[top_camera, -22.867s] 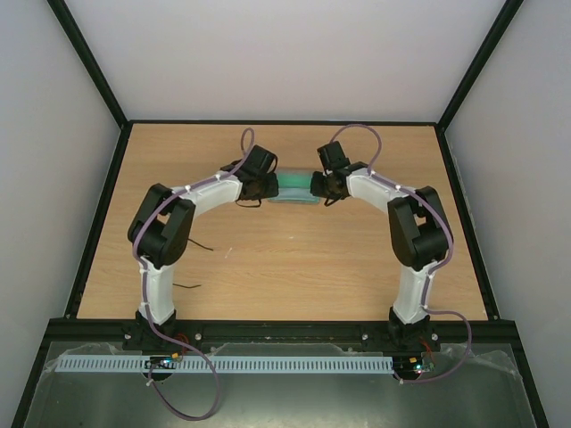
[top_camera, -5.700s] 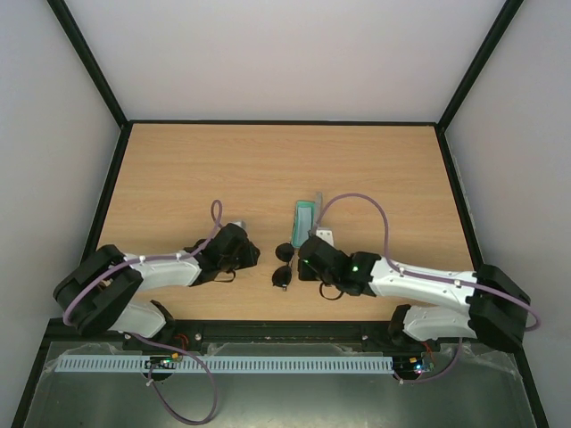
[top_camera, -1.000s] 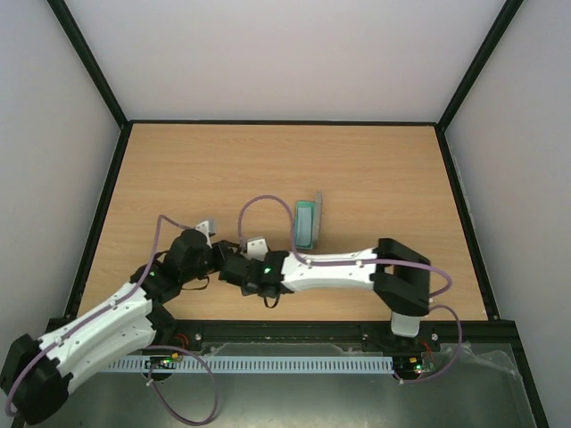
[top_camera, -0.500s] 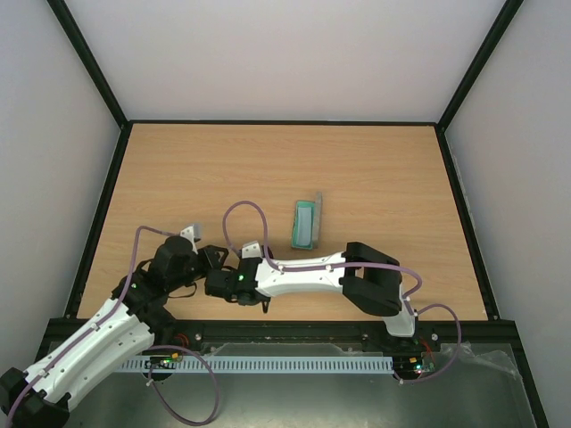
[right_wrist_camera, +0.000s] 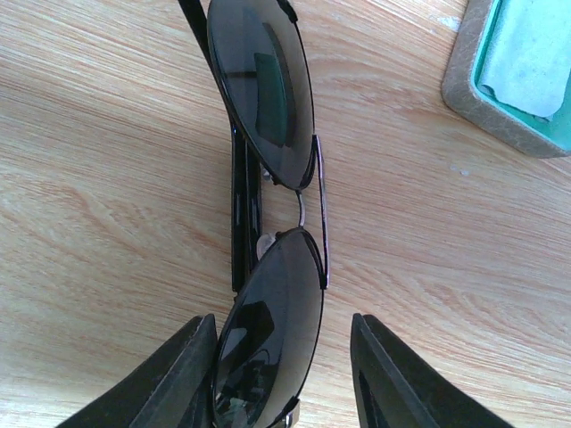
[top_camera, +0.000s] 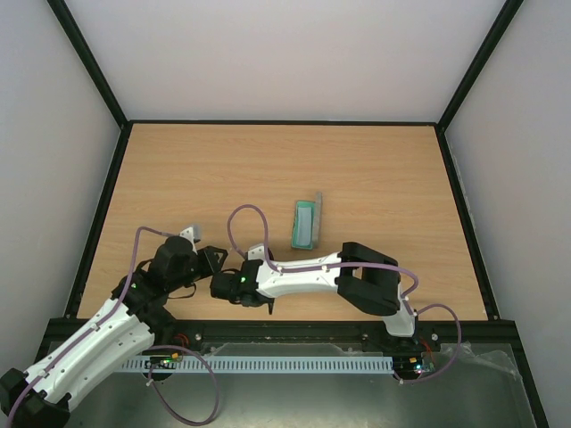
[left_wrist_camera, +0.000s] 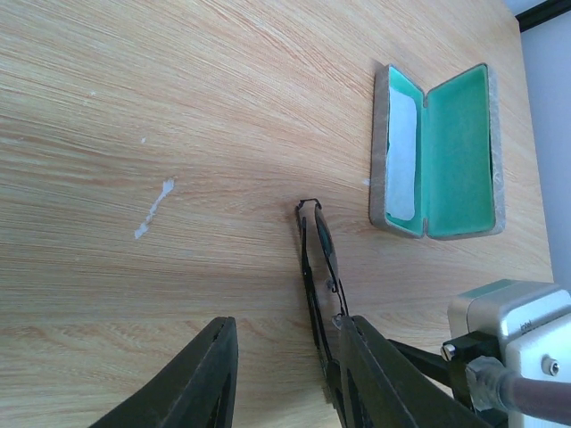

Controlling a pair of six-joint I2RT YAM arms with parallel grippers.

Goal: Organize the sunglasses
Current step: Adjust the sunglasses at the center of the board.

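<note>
Your sunglasses, glossy dark oval lenses in thin black wire, are near the front edge of the grainy wooden table, beside the open grey case with its green lining. The right gripper straddles one lens, jaws partly apart and not clamped. The left gripper gapes, gripping nothing. Both grippers have shifted left in the last second, while the case has stayed where it was.

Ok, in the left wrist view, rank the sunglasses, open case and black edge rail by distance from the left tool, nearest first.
1. sunglasses, just ahead, lower centre.
2. open case, farther up, to the right.
3. black edge rail, farthest, top right corner.
</note>
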